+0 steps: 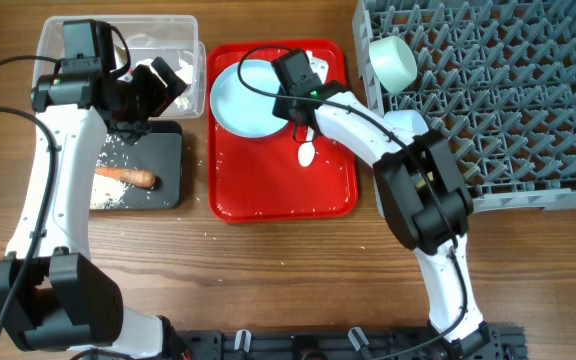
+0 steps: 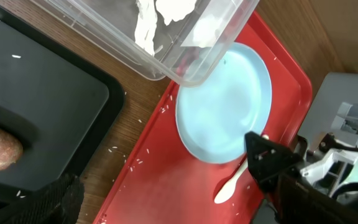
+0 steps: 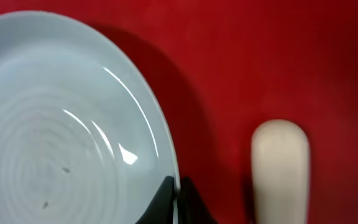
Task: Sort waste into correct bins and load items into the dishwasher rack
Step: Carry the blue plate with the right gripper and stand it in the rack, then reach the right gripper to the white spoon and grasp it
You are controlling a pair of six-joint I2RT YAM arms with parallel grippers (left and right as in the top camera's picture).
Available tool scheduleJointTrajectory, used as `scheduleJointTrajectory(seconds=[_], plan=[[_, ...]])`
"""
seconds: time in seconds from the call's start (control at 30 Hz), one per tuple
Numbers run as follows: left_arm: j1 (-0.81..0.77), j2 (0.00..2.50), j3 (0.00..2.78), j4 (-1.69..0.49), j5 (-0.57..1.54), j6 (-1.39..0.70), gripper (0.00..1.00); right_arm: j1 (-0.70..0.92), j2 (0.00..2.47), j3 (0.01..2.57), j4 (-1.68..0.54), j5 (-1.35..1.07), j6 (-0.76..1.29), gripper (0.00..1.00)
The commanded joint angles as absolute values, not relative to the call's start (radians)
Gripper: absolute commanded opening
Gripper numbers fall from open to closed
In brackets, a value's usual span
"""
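Observation:
The pale blue plate (image 1: 248, 95) lies at the back of a flat red tray (image 1: 283, 185). My right gripper (image 1: 294, 98) is shut on the plate's right rim, with one finger on each side of the edge (image 3: 178, 191). The white spoon (image 1: 308, 152) lies on the tray just beside it (image 3: 280, 168). My left gripper (image 1: 166, 85) is open and empty over the gap between the clear bin (image 1: 183, 25) and the black bin (image 1: 168, 140). The clear bin holds white tissue (image 2: 146, 25). The carrot-like stick (image 1: 128, 177) and rice grains lie in the black bin.
The grey dishwasher rack (image 1: 508, 110) stands at the right with a pale bowl (image 1: 393, 62) lying on its side in the far-left corner. Loose rice grains are scattered on the red tray and on the wood beside it (image 2: 135, 158).

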State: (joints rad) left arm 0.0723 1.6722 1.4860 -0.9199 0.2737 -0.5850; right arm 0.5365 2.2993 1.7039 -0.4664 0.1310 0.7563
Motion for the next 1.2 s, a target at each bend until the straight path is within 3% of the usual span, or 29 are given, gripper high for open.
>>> scheduleJointTrajectory(seconds=[0.0,0.2,0.4,0.57,0.67,0.87,1.17], plan=[[0.075,1.666,1.490,-0.918,0.271,-0.581,1.00,0.503,2.209,1.696,-0.519,0.142,0.692,0.04],[0.075,1.666,1.490,-0.918,0.271,-0.581,1.00,0.458,2.006,1.696,-0.539,0.248,0.511,0.04],[0.075,1.666,1.490,-0.918,0.271,-0.581,1.00,0.455,1.750,1.696,-0.562,0.743,0.383,0.04],[0.075,1.666,1.490,-0.918,0.271,-0.581,1.00,0.421,1.671,1.696,-0.507,1.267,-0.063,0.04],[0.075,1.666,1.490,-0.918,0.271,-0.581,1.00,0.339,1.679,1.695,-0.479,1.266,-0.246,0.04],[0.075,1.666,1.490,-0.918,0.271,-0.581,1.00,0.153,1.735,1.695,-0.463,0.888,-0.572,0.04],[0.075,1.666,1.490,-0.918,0.271,-0.581,1.00,0.120,1.929,1.695,-0.298,0.761,-0.997,0.04]])
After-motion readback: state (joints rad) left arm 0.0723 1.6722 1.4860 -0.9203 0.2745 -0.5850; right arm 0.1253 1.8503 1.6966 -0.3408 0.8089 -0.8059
